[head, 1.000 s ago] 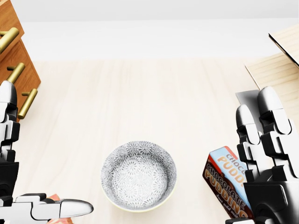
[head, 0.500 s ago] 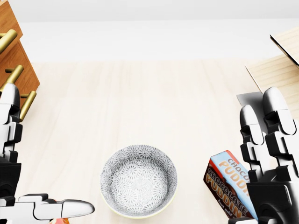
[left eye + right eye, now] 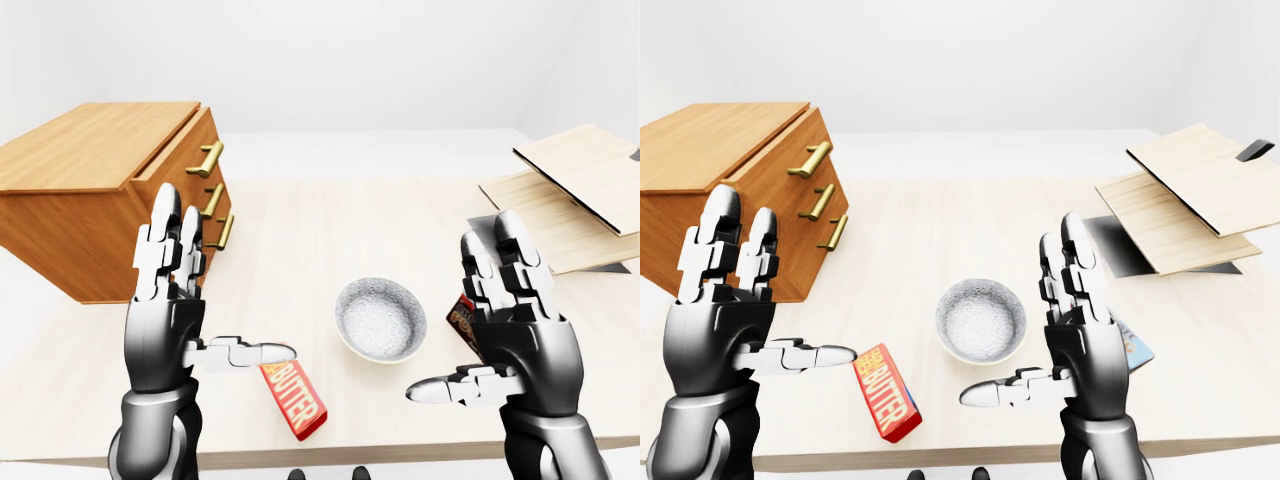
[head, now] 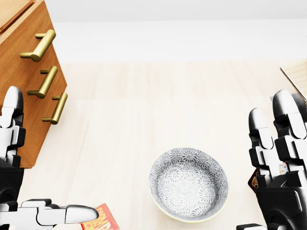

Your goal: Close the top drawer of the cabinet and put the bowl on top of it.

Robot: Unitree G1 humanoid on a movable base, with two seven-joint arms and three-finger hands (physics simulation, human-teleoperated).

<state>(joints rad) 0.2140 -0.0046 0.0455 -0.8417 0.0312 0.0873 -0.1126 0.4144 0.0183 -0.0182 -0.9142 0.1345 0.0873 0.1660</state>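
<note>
The cabinet (image 3: pixel 90 200) at left shows its top drawer (image 3: pixel 180 158) seemingly ajar, the left robot hand (image 3: pixel 162 335) hovers open nearby, the bowl (image 3: pixel 379 318) sits on the counter (image 3: pixel 300 230) beside the open right robot hand (image 3: pixel 522 340), so pushing that drawer shut likely comes first.

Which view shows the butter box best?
The right-eye view: the butter box lies whole, unobstructed. In the left-eye view the left hand covers its upper end; the head view catches only a corner at its bottom edge.
</note>
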